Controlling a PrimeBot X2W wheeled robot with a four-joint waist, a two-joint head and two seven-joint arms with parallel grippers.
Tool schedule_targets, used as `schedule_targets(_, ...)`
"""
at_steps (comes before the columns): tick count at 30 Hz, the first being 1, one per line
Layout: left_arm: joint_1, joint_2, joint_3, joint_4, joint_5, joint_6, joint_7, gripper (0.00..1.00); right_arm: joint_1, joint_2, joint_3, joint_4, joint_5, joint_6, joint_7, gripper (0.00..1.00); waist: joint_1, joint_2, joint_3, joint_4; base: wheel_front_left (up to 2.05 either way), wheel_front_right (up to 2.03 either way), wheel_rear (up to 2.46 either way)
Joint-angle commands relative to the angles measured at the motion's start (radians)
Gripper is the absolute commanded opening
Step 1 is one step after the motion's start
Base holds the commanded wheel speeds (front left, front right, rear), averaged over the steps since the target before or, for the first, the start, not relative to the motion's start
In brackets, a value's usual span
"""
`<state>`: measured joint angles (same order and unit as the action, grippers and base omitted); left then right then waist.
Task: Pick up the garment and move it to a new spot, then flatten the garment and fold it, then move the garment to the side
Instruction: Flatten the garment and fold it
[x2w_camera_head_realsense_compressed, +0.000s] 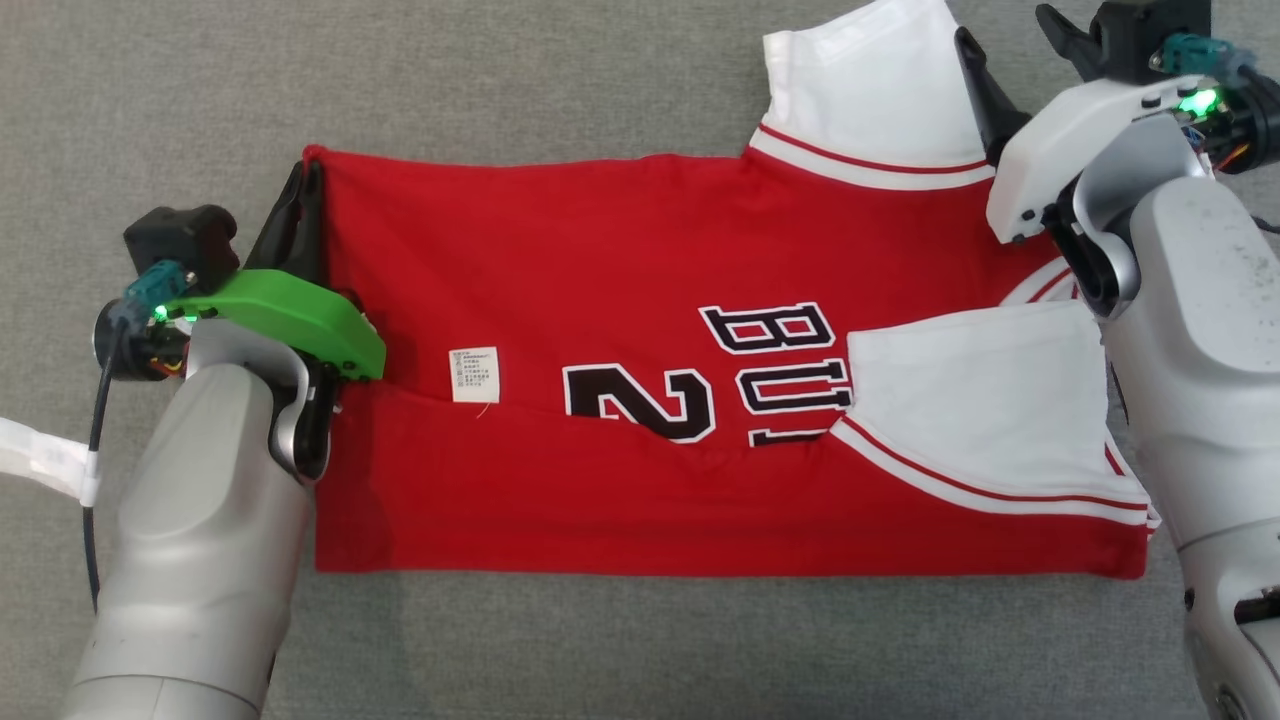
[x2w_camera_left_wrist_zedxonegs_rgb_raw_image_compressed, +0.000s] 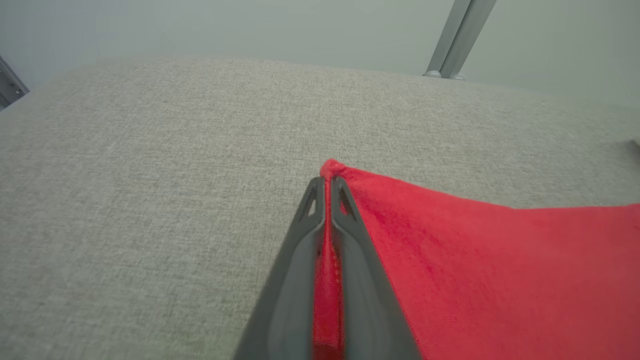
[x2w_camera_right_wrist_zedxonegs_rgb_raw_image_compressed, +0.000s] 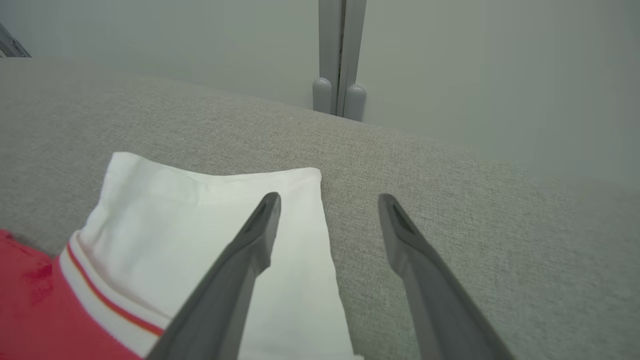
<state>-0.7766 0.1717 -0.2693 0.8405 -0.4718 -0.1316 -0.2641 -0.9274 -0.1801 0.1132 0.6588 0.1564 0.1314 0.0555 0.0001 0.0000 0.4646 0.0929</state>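
A red jersey (x2w_camera_head_realsense_compressed: 600, 250) with white sleeves and black lettering lies spread sideways on the grey cloth table (x2w_camera_head_realsense_compressed: 600, 80), its near half folded up over the middle. My left gripper (x2w_camera_head_realsense_compressed: 305, 190) is shut on the jersey's far left hem corner; the left wrist view has red cloth (x2w_camera_left_wrist_zedxonegs_rgb_raw_image_compressed: 475, 260) pinched between the fingers of that gripper (x2w_camera_left_wrist_zedxonegs_rgb_raw_image_compressed: 327, 182). My right gripper (x2w_camera_head_realsense_compressed: 1015, 50) hovers open at the far right beside the upper white sleeve (x2w_camera_head_realsense_compressed: 880, 90). In the right wrist view this gripper (x2w_camera_right_wrist_zedxonegs_rgb_raw_image_compressed: 330, 200) has one finger over the sleeve (x2w_camera_right_wrist_zedxonegs_rgb_raw_image_compressed: 200, 215) and the other over bare table.
The table's far edge meets a pale wall, with a grey metal post (x2w_camera_right_wrist_zedxonegs_rgb_raw_image_compressed: 340, 60) standing behind it, the same post (x2w_camera_left_wrist_zedxonegs_rgb_raw_image_compressed: 460, 35) showing in the left wrist view. A white taped cable (x2w_camera_head_realsense_compressed: 40, 455) runs off the left side. Bare grey cloth surrounds the jersey.
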Motion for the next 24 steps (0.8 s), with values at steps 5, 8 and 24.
schedule_targets(5,0.003,-0.03,-0.004,-0.071,0.022,0.002,0.0,0.0,-0.11,-0.004,-0.031,0.122,-0.036,-0.002,0.057,1.0,-0.0001,0.0,0.048,0.078,0.0,0.0,0.0)
schedule_targets(8,0.003,-0.044,-0.016,-0.095,0.024,0.002,0.0,0.0,-0.157,0.007,-0.06,0.194,-0.056,-0.002,0.076,1.0,-0.0001,0.0,0.066,0.098,0.0,0.0,0.0)
schedule_targets(24,0.045,-0.04,0.056,-0.208,0.035,0.002,0.0,0.0,-0.25,0.034,-0.219,0.296,-0.144,-0.002,-0.265,0.0,-0.0001,0.0,0.054,0.077,0.0,0.0,0.0)
